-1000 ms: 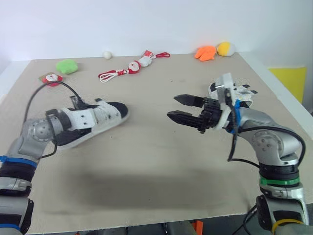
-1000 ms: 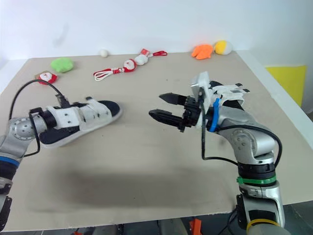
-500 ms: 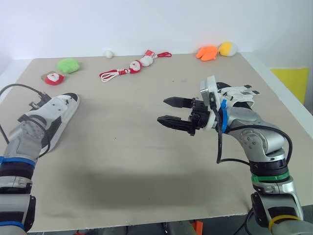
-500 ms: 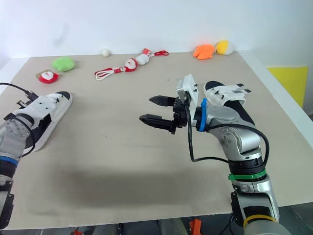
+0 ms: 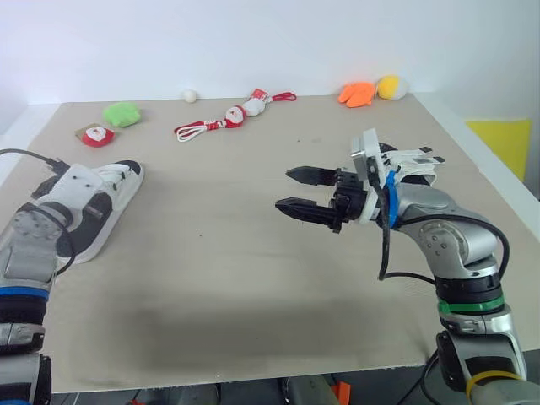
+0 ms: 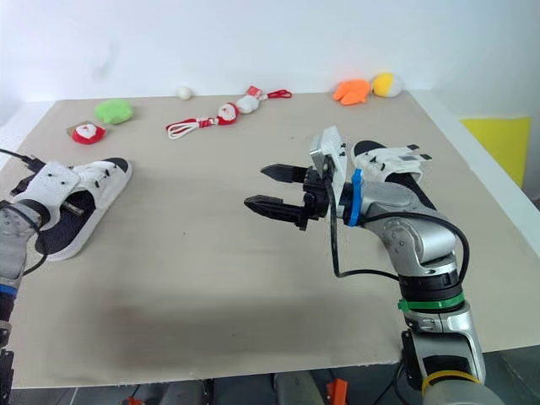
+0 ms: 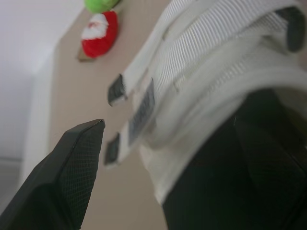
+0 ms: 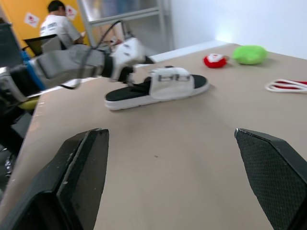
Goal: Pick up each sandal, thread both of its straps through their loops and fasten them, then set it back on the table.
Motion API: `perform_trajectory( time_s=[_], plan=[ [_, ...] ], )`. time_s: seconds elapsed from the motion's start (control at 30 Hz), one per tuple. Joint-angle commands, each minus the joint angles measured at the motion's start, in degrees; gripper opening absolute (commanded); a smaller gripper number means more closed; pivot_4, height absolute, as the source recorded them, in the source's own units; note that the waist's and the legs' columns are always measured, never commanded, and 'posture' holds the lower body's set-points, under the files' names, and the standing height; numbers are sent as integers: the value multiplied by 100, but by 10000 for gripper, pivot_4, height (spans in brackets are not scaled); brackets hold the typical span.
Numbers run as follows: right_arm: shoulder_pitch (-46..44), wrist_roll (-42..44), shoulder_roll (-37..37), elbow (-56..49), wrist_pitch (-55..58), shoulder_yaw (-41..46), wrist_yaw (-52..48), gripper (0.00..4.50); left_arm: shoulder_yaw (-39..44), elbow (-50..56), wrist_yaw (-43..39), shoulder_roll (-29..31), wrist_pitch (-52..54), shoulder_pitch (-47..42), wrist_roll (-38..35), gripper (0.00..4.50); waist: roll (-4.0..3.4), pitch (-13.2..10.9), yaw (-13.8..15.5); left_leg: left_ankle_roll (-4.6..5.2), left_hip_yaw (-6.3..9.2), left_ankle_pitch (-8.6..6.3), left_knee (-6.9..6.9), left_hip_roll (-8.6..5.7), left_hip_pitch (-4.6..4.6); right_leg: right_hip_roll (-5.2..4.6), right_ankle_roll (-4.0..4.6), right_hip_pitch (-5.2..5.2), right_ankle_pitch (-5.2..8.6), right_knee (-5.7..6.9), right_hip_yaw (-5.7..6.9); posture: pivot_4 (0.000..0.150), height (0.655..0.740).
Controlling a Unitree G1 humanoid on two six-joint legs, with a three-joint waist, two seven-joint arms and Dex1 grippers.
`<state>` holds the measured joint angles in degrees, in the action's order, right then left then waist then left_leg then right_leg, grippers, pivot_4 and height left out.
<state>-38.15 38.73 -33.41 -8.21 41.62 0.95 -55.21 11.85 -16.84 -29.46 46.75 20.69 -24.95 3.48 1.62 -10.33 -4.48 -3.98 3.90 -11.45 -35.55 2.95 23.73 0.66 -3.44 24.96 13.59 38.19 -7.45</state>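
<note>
One white-strapped sandal with a black footbed lies flat at the table's left side, toe pointing away from me. My left gripper is over its heel end, open, with one finger standing clear beside the white straps. My right gripper hovers open above the middle of the table with nothing between its fingers. The second sandal rests on the table at the right, partly hidden behind my right forearm. The right wrist view shows the left sandal lying on the table with my left hand at its heel.
Along the far edge lie a green plush, a red Santa toy, a white ball, a red-and-white cord toy, and orange and yellow plush toys. A person sits in the background.
My left arm swung the sandal from the centre-left to the table's left side and laid it flat. Its fingers have opened off it. My right gripper shifted slightly left.
</note>
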Motion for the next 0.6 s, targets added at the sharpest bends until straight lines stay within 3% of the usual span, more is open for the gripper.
perform_trajectory(
  time_s=[0.03, 0.2, 0.37, 0.6],
  plan=[
    [80, 51, -218, 59, 82, 240, -51, 45000, 805, 529, -312, 16, 609, -18, -886, 44454, 1, 0, 1, 0, 0, 0, -1, 0, 0, 0, 0, 0, 0, 0, 0, 1500, 7400],
    [536, -119, -874, 116, 153, 299, -279, 45000, 1525, 1492, -945, 86, 935, 380, -1937, 44454, 2, 0, 4, 0, 3, 0, -3, -1, 4, -3, -1, -2, 1, -2, 2, 1500, 7400],
    [1150, -442, -1522, 328, -63, 312, -582, 45000, 1491, 3787, -2325, -4, 1816, 1747, -3777, 44454, 2, 0, 6, -3, -1, -2, -3, -6, 6, -12, 2, -3, 3, -7, 1, 1500, 7400],
    [1478, -898, -1599, 622, -506, 242, -692, 45000, 769, 4379, -2553, 65, 1660, 2604, -3713, 44454, 4, -6, -27, 17, -7, 9, -7, 3, -53, 1, 21, -40, 8, -2, 0, 1500, 7400]
  ],
)
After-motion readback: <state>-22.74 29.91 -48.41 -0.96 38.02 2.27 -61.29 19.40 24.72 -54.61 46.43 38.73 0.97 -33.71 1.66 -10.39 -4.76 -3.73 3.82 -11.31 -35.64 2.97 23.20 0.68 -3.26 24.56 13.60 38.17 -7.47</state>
